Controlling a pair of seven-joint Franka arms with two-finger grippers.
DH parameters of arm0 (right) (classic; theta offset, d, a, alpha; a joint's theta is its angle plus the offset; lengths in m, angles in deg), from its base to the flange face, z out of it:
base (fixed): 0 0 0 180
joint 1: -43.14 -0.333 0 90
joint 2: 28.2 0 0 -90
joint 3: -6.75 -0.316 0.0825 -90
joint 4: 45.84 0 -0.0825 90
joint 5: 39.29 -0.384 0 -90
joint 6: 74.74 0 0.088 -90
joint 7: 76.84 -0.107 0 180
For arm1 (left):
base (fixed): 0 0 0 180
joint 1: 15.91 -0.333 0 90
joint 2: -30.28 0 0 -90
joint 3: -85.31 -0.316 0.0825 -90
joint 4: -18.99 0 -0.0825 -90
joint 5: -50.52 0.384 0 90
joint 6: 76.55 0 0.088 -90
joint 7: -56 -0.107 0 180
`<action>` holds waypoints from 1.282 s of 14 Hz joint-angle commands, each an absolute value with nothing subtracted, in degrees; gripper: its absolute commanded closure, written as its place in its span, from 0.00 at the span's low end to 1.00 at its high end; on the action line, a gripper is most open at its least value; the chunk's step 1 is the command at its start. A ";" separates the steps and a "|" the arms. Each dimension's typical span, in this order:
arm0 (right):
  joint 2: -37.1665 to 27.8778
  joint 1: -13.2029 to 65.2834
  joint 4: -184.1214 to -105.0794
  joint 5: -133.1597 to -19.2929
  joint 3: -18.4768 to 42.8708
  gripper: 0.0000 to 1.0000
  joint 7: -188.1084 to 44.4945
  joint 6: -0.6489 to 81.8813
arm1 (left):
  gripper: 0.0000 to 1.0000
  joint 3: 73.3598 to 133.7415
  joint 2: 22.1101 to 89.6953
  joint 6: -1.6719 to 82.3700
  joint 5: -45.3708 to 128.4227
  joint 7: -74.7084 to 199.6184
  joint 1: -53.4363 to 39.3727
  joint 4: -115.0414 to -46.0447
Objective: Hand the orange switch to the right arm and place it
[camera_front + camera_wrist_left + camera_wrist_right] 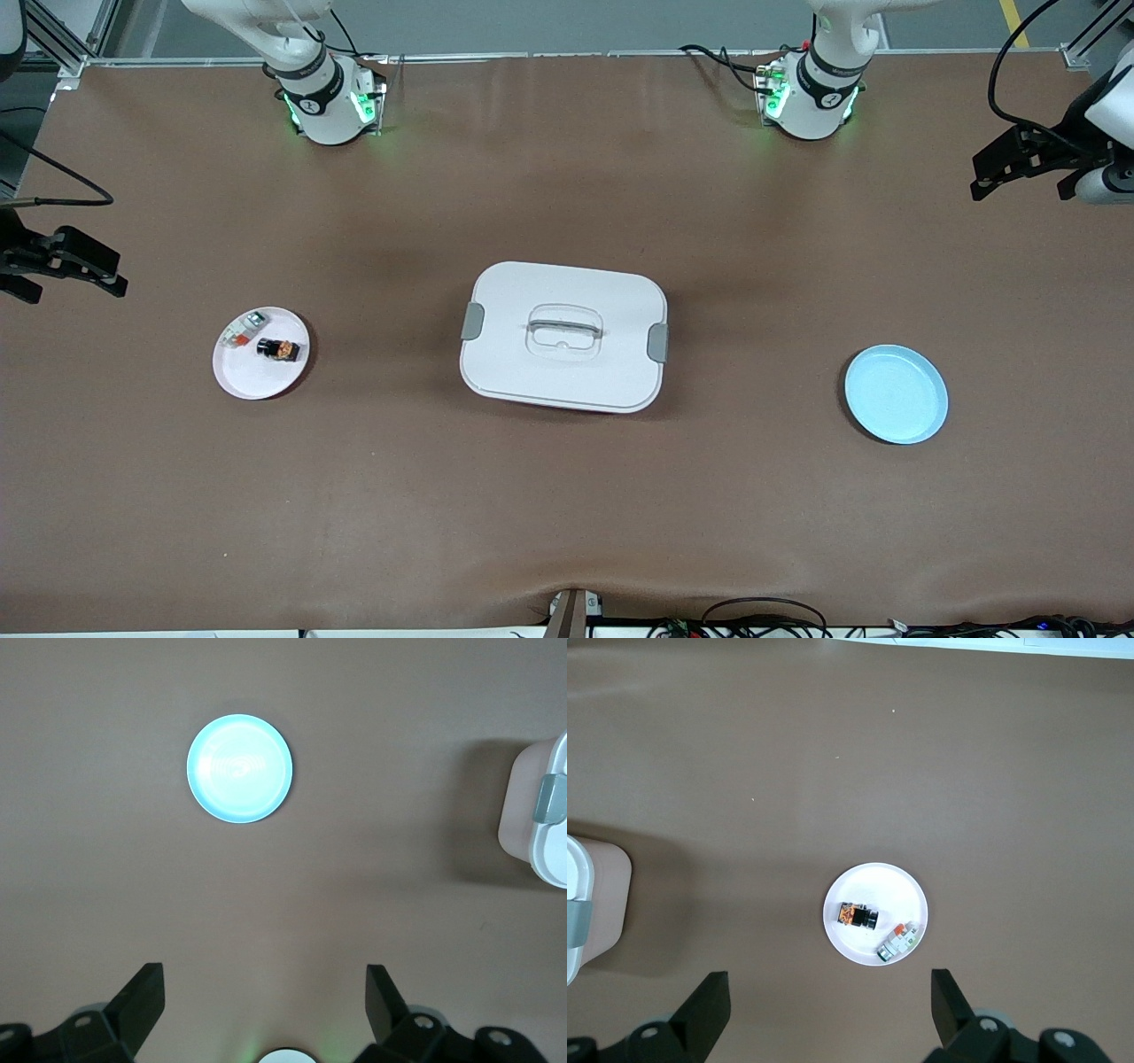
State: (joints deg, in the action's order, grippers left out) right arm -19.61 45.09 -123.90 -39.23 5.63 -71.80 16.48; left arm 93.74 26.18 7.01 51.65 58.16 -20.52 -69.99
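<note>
I see the orange switch (280,350) lying on the white plate (248,379) beside a white-and-grey part (244,330). It looks light, rigid, tiny; I'd pinch its black flanks. Left end effector (266,1001) and right end effector (830,1005) hang high, fingers apart.

2 round plates, 1 white (241,377) and 1 pale blue (896,394); 1 white lidded rectangular box (564,337); 2 small parts: 1 black-and-orange switch (280,350), 1 white-and-grey part (244,330).

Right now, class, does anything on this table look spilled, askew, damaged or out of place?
Nothing stands out. The orange switch lies beside a white-and-grey part on the white plate, the blue plate sits bare, and the white box is lidded.
</note>
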 commanded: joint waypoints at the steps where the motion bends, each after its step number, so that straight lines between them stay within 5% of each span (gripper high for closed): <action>1: -18.79 45.16 -122.13 -39.47 5.25 0.00 -72.36 15.09 | 0.00 93.93 24.66 6.51 50.87 57.15 -21.00 -70.92; 18: -28.11 45.34 -136.02 -39.73 5.43 0.00 -74.73 19.57 | 0.00 93.93 23.87 6.51 50.78 57.15 -20.92 -70.92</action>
State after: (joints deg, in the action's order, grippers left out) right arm -25.93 44.93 -133.20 -39.24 5.51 -74.00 18.53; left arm 93.74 25.65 6.99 51.65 58.16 -20.52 -69.99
